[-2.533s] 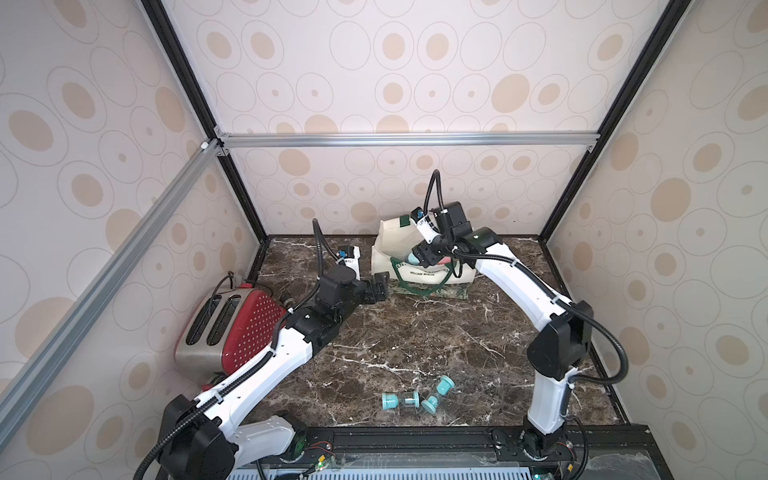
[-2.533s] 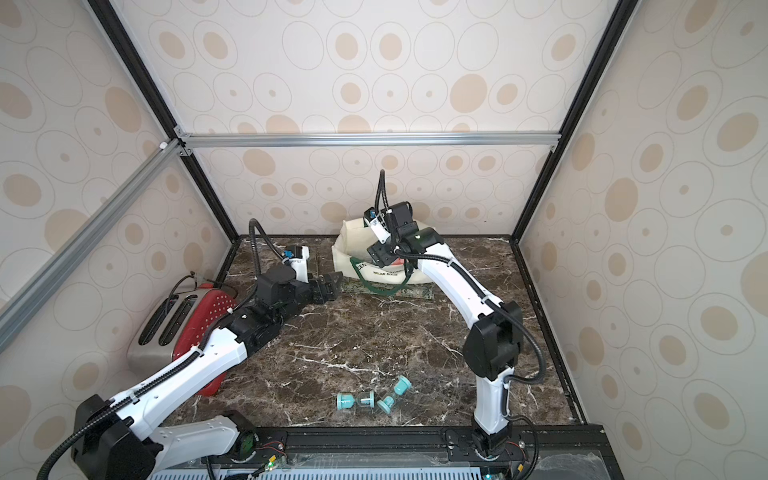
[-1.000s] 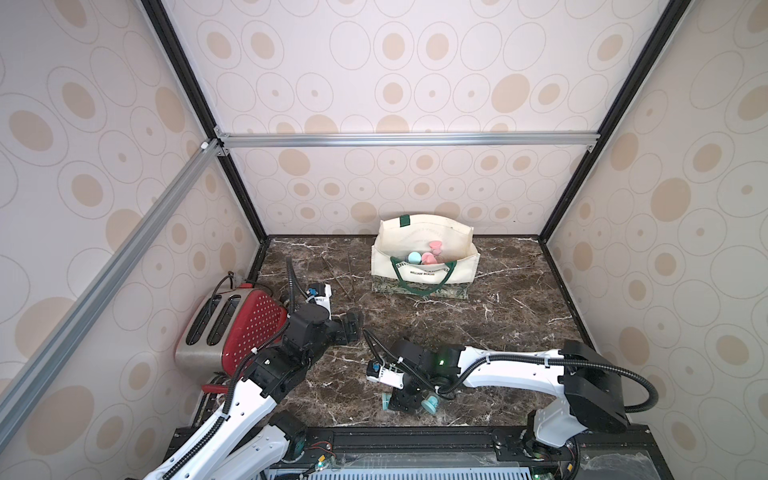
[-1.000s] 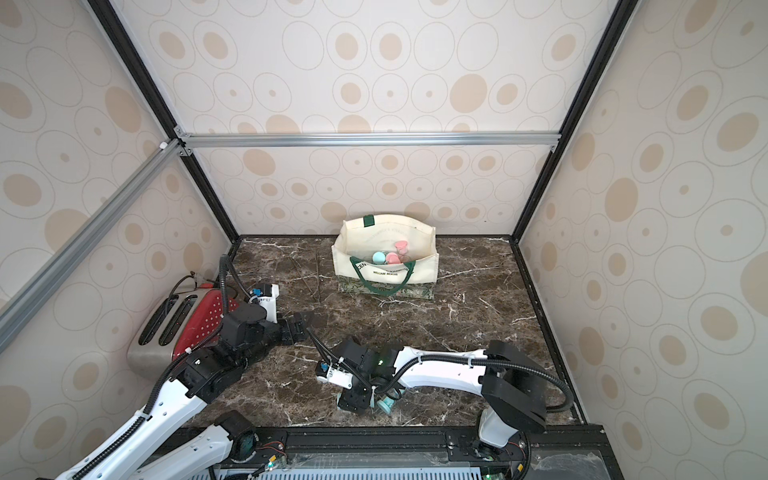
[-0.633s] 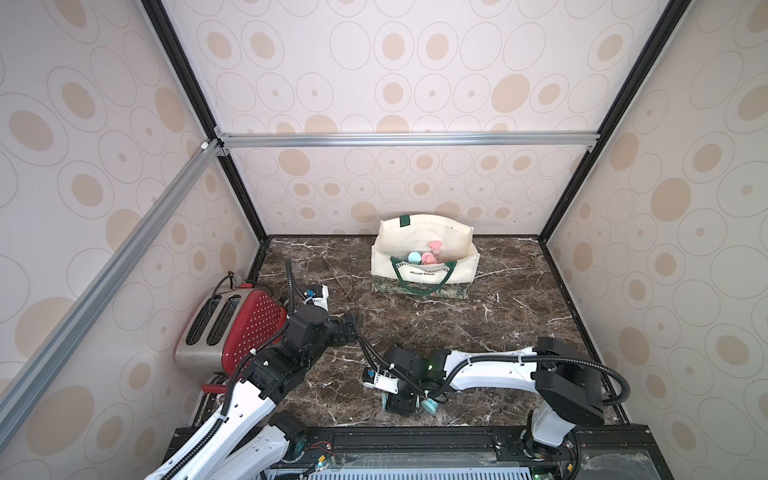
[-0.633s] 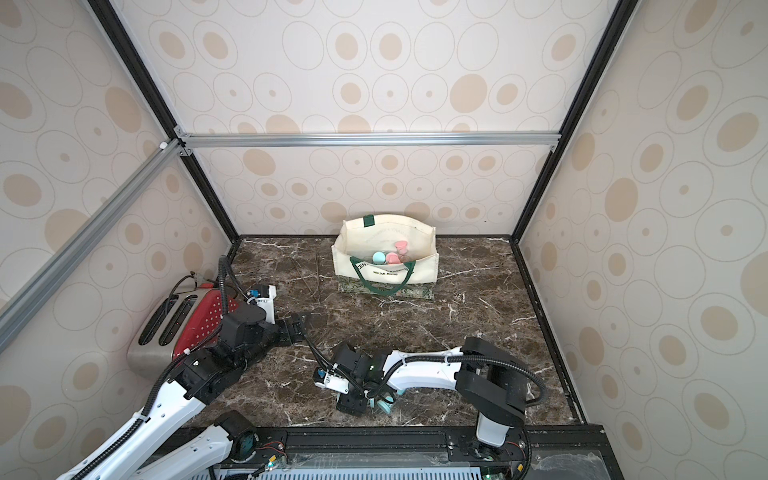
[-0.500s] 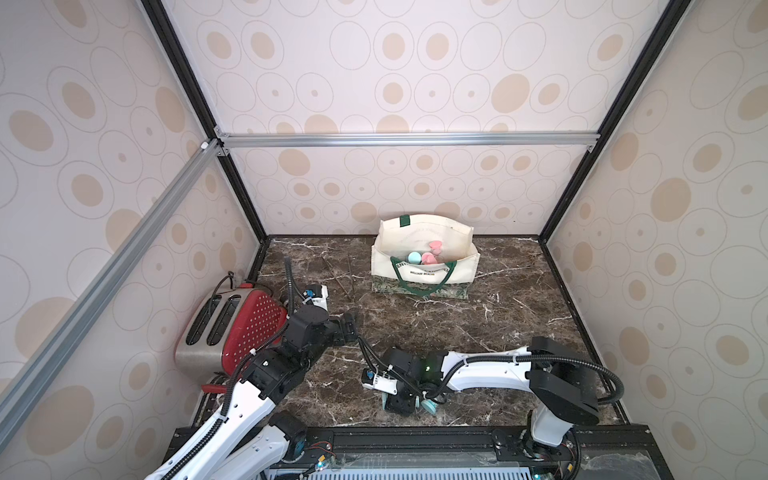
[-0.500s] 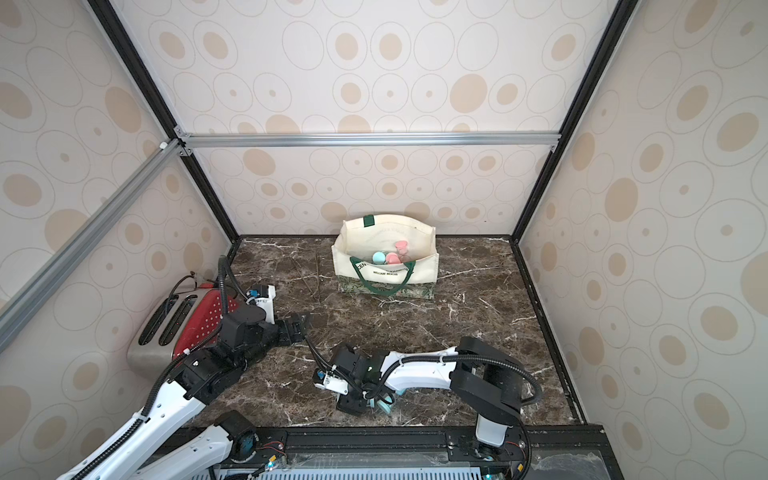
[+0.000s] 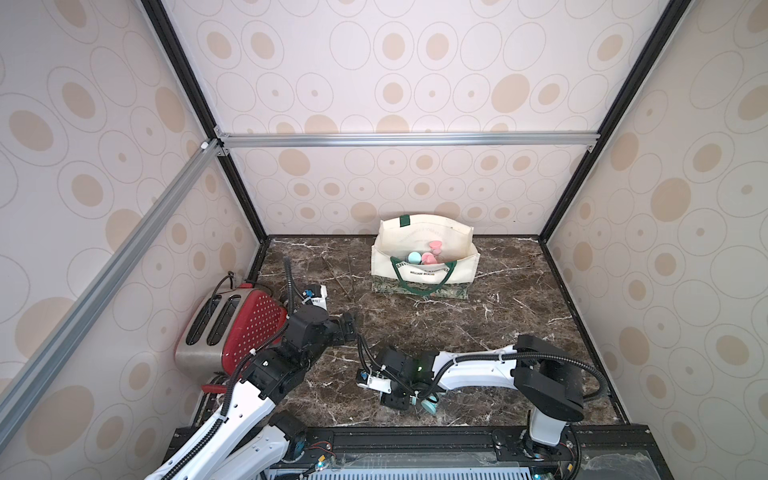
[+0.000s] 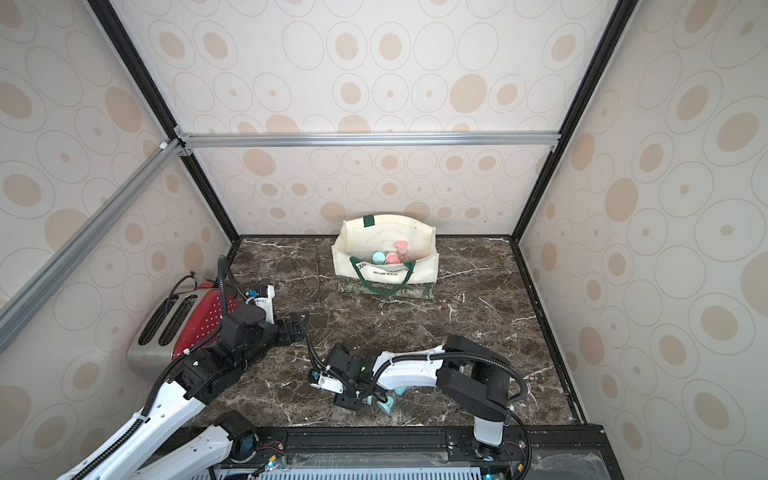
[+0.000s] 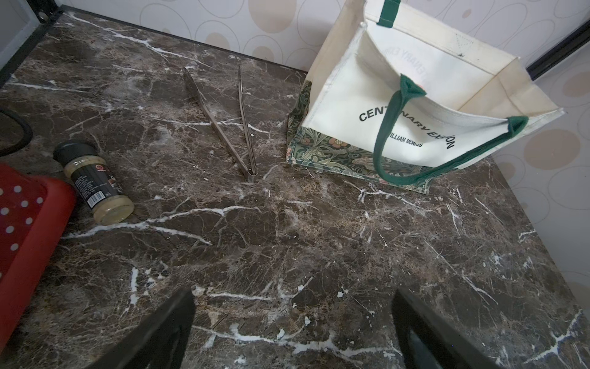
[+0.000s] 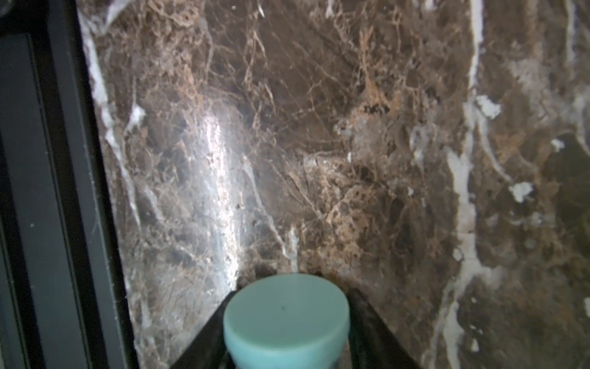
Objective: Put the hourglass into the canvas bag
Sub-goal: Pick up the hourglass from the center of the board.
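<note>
The cream canvas bag (image 9: 457,272) (image 10: 424,268) (image 11: 357,96) stands open at the back of the table, with pink and teal hourglasses (image 9: 432,254) inside. Near the front edge my right gripper (image 9: 400,400) (image 10: 351,400) lies low over the marble. In the right wrist view both its fingers are closing on the sides of a teal hourglass (image 12: 285,322). In the top views another teal hourglass (image 9: 430,406) (image 10: 386,408) lies just right of it. My left gripper (image 9: 351,326) (image 11: 293,335) hovers open and empty left of centre.
A red toaster (image 9: 232,328) sits at the left wall. Metal tongs (image 11: 236,127) lie left of the bag, and a spice jar (image 11: 92,182) lies by the toaster. The black front rail (image 12: 48,191) runs close beside the right gripper.
My right arm has left the bag, come down to the front of the table, and its jaws are closing onto the teal hourglass. The left arm pulled back and now holds still.
</note>
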`<action>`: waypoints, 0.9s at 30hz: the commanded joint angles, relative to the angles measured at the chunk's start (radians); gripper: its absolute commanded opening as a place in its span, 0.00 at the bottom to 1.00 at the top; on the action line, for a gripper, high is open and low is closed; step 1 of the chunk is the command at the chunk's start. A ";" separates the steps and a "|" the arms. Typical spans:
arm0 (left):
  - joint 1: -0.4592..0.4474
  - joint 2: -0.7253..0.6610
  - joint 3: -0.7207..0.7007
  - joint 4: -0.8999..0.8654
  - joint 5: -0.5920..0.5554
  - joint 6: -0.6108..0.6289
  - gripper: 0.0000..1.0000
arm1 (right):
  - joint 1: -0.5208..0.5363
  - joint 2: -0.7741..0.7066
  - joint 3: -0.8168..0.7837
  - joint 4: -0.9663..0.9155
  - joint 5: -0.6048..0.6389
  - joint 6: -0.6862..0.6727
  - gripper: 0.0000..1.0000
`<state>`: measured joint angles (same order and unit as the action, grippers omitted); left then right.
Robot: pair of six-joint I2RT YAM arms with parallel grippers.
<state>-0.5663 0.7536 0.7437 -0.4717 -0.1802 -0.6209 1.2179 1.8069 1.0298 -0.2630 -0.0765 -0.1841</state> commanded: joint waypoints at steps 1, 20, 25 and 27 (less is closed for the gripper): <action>0.006 -0.002 0.007 0.002 -0.008 -0.020 0.98 | 0.012 0.035 0.004 -0.027 0.011 -0.024 0.46; 0.006 -0.018 0.013 0.049 0.016 -0.024 0.97 | -0.036 -0.047 -0.018 0.015 -0.034 0.041 0.28; 0.007 -0.005 0.040 0.068 0.020 -0.017 0.97 | -0.096 -0.111 -0.036 0.020 -0.066 0.070 0.28; 0.006 0.006 0.054 0.084 0.026 -0.013 0.98 | -0.125 -0.142 -0.045 0.023 -0.069 0.088 0.28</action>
<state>-0.5659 0.7517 0.7471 -0.4225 -0.1604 -0.6323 1.1225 1.7271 0.9981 -0.2462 -0.1223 -0.1261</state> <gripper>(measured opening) 0.975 0.429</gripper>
